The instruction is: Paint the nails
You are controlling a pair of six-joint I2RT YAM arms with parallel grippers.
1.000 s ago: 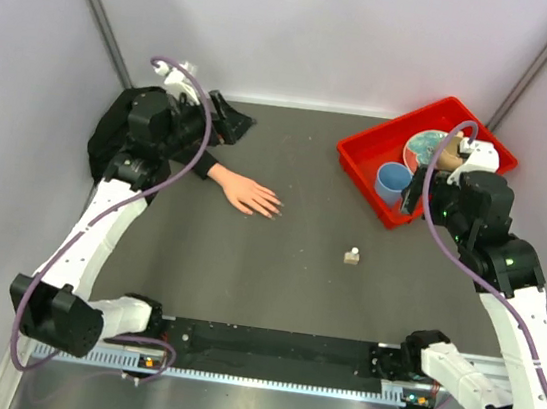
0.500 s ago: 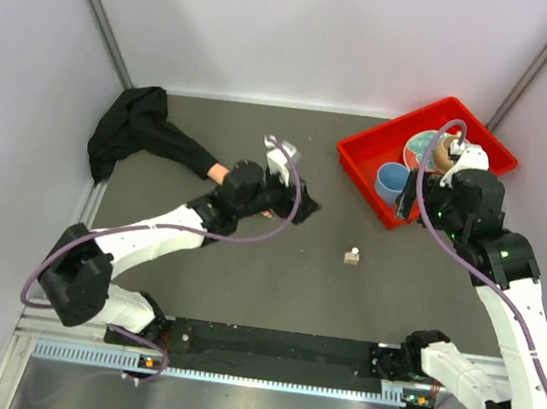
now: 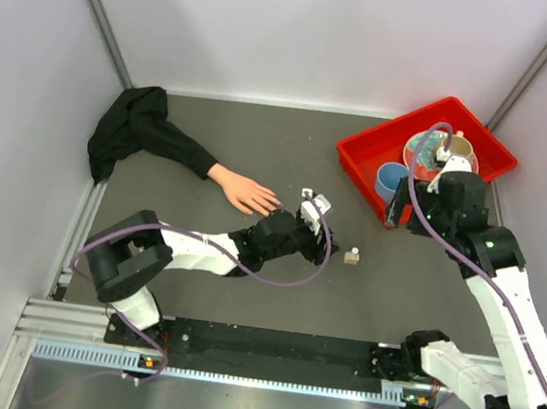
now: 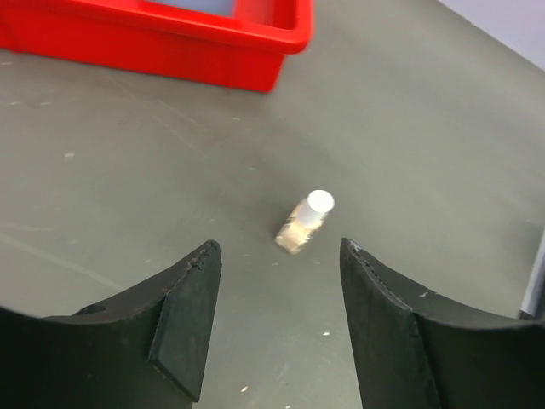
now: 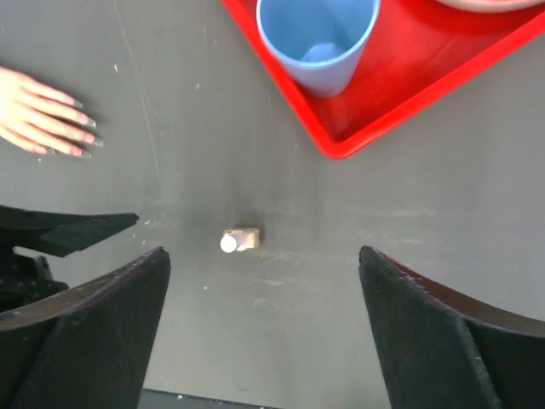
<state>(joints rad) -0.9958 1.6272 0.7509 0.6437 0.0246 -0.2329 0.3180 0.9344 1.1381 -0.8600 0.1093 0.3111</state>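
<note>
The pink-beige mannequin hand (image 3: pixel 243 190) lies flat with a black sleeve (image 3: pixel 137 131) trailing to the back left. Its dark reddish nails (image 3: pixel 275 206) point right and also show in the right wrist view (image 5: pixel 85 136). A small tan white-capped bottle (image 3: pixel 351 256) stands right of the hand. My left gripper (image 3: pixel 327 240) is open and empty, low over the table, just left of the bottle (image 4: pixel 306 221), which stands ahead of the jaws (image 4: pixel 277 251). My right gripper (image 3: pixel 397 209) is open wide and empty, hovering above; the bottle (image 5: pixel 240 240) lies below it (image 5: pixel 264 251).
A red tray (image 3: pixel 360 160) at the back right holds a blue cup (image 3: pixel 392 180) and a bowl (image 3: pixel 425 144). It shows at the top left of the left wrist view and the top right of the right one. Grey walls enclose the table at left, back and right.
My left arm has swung from the sleeve at the back left across the mannequin hand to the middle, stopping beside the bottle. My right gripper has shifted slightly left.
</note>
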